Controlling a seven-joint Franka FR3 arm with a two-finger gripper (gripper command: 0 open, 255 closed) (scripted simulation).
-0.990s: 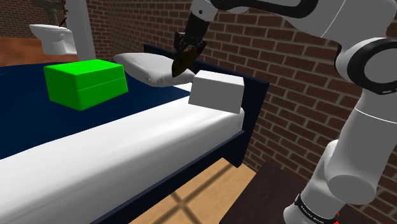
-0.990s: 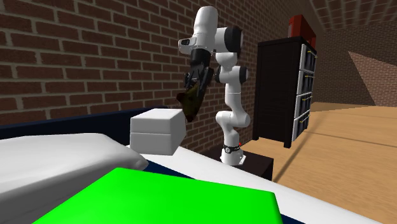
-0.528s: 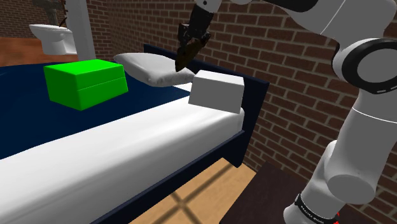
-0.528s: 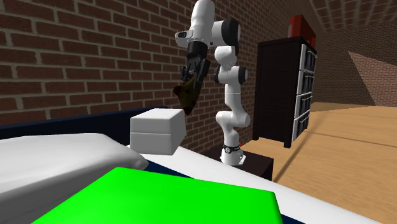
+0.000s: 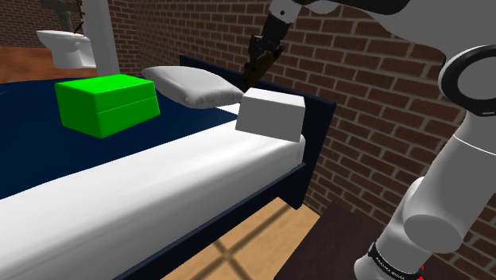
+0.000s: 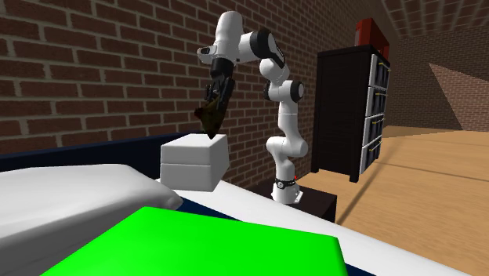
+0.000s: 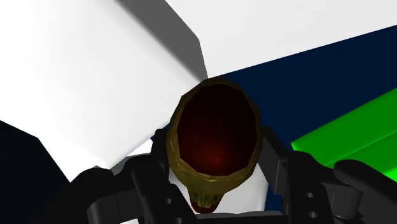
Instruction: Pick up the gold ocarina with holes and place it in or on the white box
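1. Ocarina [image 5: 253,76] sits clasped in the claw [image 5: 259,65], just above the box [image 5: 271,114].
2. Box lies on the bed [image 5: 159,187], under the claw; pillow [image 5: 191,83] beside it.
3. Second box [image 5: 106,103] lies well beyond the pillow.

bed [image 5: 159,183] | on it: green box [image 5: 107,103], white box [image 5: 272,114], pillow [image 5: 195,83] | pillow apparently touching white box

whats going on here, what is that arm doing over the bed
The white arm has a gold ocarina clasped in its jaws and holds it right over the white box, which sits on the bed. The ocarina is not yet let go. A green box and a pillow lie further along the bed, untouched.
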